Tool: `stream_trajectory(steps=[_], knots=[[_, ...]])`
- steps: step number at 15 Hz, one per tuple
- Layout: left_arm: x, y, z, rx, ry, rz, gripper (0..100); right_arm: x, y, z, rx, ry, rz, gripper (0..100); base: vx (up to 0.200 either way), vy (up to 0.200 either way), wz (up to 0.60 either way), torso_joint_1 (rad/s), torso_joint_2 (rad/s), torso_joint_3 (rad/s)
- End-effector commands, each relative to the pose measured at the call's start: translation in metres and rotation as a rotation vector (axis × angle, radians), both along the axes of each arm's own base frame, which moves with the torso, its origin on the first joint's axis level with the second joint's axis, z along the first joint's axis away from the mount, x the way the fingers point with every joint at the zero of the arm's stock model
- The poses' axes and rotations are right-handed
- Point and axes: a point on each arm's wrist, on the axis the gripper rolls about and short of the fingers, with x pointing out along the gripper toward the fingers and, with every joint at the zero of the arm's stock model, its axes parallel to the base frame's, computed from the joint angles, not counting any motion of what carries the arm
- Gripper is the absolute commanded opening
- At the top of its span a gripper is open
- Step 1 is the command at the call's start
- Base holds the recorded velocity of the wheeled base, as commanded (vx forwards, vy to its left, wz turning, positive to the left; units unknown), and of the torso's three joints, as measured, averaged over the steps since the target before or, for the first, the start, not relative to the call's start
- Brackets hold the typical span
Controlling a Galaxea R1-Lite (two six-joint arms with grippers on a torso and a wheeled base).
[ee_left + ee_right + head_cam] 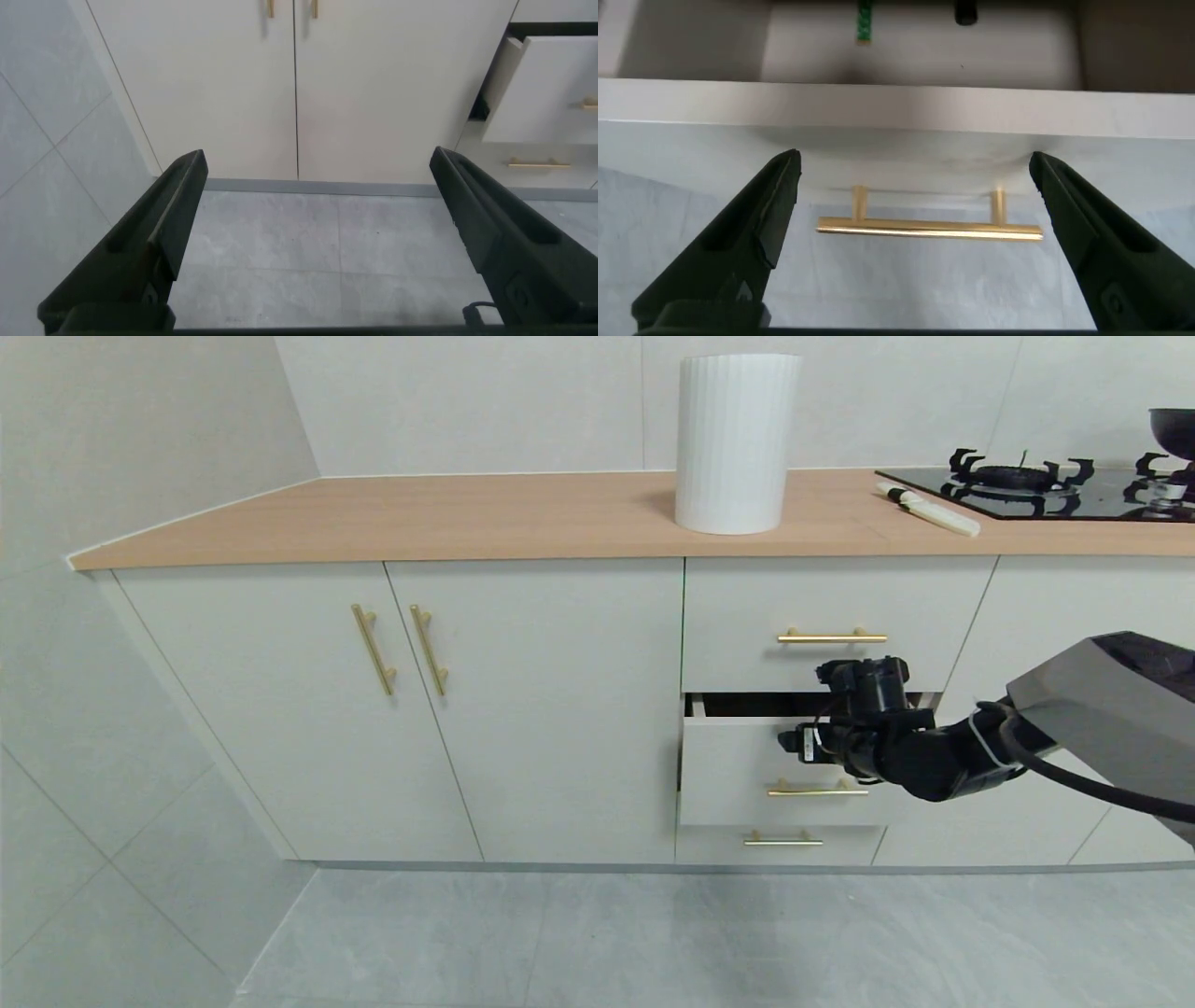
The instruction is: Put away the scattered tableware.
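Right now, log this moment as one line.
middle drawer: partly open | right gripper: open, at its front above the handle | left gripper: open, low before cabinet doors | utensil: on counter

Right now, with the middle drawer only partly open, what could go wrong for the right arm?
1. The open right gripper hangs near the top edge of the drawer, seemingly above its gold handle; shutting here may miss the handle.
2. The gap is narrow, so the white utensil from the counter may catch on the front if put in now.
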Motion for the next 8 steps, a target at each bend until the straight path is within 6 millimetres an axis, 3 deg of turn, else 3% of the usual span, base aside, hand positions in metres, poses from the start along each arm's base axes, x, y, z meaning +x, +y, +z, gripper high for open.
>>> stream_trajectory(steps=[1, 8], knots=[[0.000, 0.000, 0.000, 0.000, 0.000, 0.001, 100, 0.010, 0.003, -0.010, -0.001, -0.001, -0.005, 100, 0.000, 0.000, 0.00, 0.000, 0.00, 0.000], [0.000, 0.000, 0.000, 0.000, 0.000, 0.001, 100, 0.032, -0.003, -0.019, 0.008, -0.055, -0.039, 100, 0.000, 0.000, 0.00, 0.000, 0.00, 0.000]])
